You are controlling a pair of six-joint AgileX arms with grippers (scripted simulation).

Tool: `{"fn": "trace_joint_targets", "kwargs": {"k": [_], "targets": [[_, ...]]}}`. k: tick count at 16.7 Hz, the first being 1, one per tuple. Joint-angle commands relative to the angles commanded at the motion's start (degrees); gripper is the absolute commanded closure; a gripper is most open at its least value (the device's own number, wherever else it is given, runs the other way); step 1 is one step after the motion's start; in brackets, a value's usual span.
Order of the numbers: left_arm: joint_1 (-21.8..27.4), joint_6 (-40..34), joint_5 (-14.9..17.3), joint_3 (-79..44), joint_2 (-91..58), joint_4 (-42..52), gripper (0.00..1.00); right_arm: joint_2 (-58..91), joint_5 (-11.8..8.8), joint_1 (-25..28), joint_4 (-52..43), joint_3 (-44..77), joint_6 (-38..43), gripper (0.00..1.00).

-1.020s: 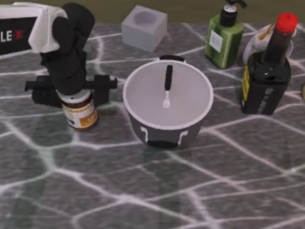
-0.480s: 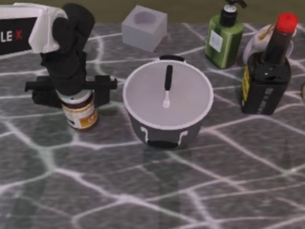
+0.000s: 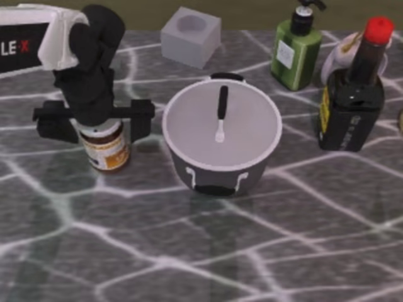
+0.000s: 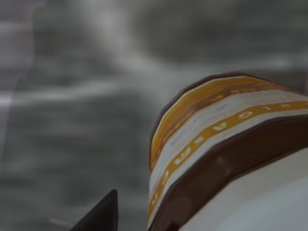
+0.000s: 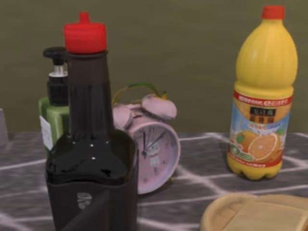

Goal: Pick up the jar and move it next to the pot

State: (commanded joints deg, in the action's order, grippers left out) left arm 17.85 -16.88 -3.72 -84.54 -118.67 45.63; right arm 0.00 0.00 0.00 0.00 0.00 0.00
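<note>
Jar (image 3: 106, 149) left of frame, beside pot (image 3: 221, 135) | left gripper (image 3: 94, 121) straddles cap, fingers spread, not clamped | I judge it light, rigid, slick; grip below cap

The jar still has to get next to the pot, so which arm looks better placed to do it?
The left. Its claw hangs right over the jar, fingers spread either side of the cap, just left of the pot. The right arm is out of the top view, in front of the dark bottle.
</note>
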Motion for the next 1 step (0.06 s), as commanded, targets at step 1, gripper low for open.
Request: {"fn": "trace_joint_targets", "kwargs": {"k": [1], "targets": [[0.0,0.0,0.0,0.0,0.0,0.0,0.0,0.0,0.0,0.0,0.0,0.0,0.0,0.0]]}}
